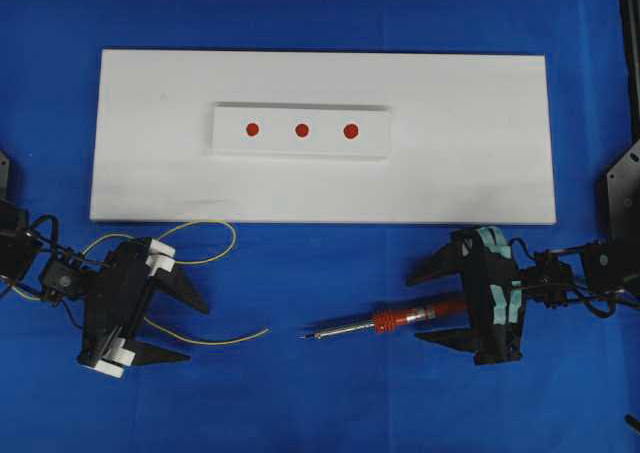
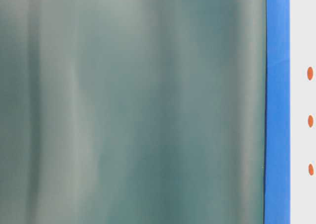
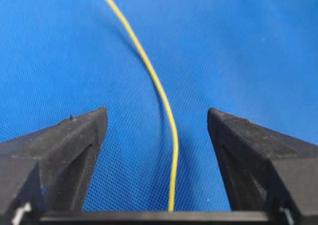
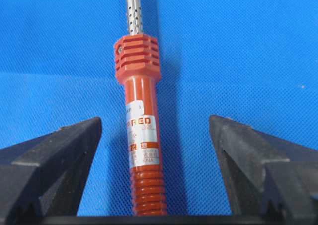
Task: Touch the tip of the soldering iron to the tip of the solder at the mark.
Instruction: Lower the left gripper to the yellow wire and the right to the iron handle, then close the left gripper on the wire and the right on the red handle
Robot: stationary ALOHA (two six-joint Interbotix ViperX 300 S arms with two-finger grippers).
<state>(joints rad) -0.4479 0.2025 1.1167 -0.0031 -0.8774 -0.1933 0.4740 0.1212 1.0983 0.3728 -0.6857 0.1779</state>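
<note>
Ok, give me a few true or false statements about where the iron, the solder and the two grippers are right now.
1. The soldering iron lies on the blue cloth, not the white board. True.
2. The right gripper is clamped on the iron. False: its fingers stand apart either side of the handle.
3. The solder runs between the left gripper's open fingers. True.
4. Five red marks sit on the board. False: three.

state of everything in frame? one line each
soldering iron: lying flat on the blue cloth, handle between the right tool's open jaws, not gripped
solder: loose on the cloth, running between the left tool's jaws, not gripped
left tool: open
right tool: open
three red marks: untouched
</note>
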